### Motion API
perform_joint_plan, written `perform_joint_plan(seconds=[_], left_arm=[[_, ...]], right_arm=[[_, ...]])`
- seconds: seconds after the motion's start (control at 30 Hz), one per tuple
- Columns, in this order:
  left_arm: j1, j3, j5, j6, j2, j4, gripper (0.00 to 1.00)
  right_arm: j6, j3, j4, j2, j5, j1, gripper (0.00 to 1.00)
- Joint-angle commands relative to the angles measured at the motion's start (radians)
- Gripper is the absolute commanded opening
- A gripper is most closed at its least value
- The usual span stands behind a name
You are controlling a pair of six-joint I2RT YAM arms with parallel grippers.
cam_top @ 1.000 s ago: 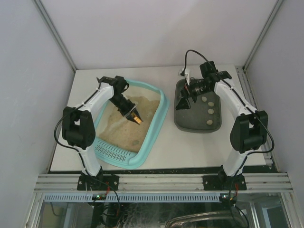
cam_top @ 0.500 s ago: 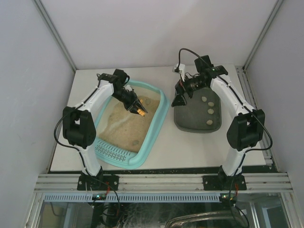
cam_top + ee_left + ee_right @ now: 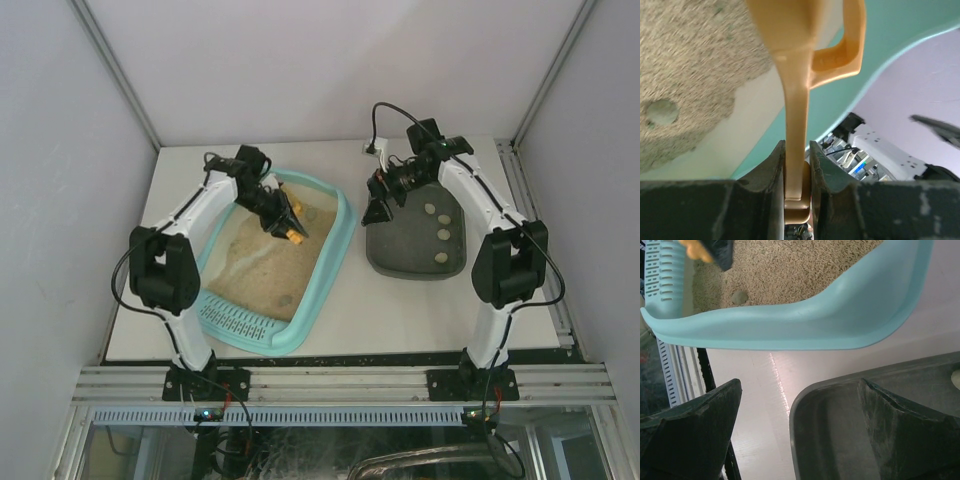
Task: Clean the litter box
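Note:
The turquoise litter box holds tan sand and has its slotted grate at the near end. My left gripper hangs over the box's far right part, shut on the handle of an orange scoop. In the left wrist view the handle is clamped between both fingers above sand and a grey-green lump. My right gripper is open and empty over the left edge of the dark grey tray. The right wrist view shows the tray's corner between the fingers.
Several pale lumps lie in the grey tray. One lump sits in the sand near the grate, also in the right wrist view. The litter box rim curves close to the tray, with a strip of white table between them.
My left gripper has carried the scoop a little farther toward the box's far right corner. My right gripper has stayed over the tray's left edge.

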Motion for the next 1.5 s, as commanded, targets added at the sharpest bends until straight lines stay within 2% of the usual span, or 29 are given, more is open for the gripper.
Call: perform_joint_plan(seconds=[0.0, 0.1, 0.43, 0.67, 0.87, 1.1, 1.27, 1.47], left_arm=[[0.015, -0.220, 0.000, 0.059, -0.148, 0.035, 0.00], [0.017, -0.299, 0.059, 0.027, -0.180, 0.064, 0.00], [-0.002, -0.228, 0.094, 0.077, -0.031, 0.190, 0.00], [0.000, -0.277, 0.154, 0.055, -0.010, 0.257, 0.00], [0.013, -0.310, 0.157, 0.059, 0.022, 0.263, 0.00], [0.011, -0.280, 0.157, 0.065, 0.091, 0.265, 0.00], [-0.011, -0.261, 0.216, 0.056, 0.112, 0.320, 0.00], [-0.054, -0.237, 0.259, 0.144, 0.139, 0.308, 0.00]], right_arm=[[0.017, 0.046, 0.030, 0.016, 0.008, -0.025, 1.00], [0.046, 0.057, 0.046, 0.045, 0.000, -0.048, 1.00], [0.033, 0.077, 0.046, 0.068, -0.002, -0.060, 1.00], [0.086, 0.067, 0.077, 0.055, 0.007, -0.069, 1.00], [0.144, 0.053, 0.135, 0.049, 0.002, -0.067, 1.00], [0.146, 0.012, 0.147, 0.023, 0.008, -0.074, 1.00], [0.155, 0.001, 0.154, 0.004, 0.020, -0.064, 1.00], [0.147, -0.017, 0.160, -0.023, 0.041, -0.042, 1.00]])
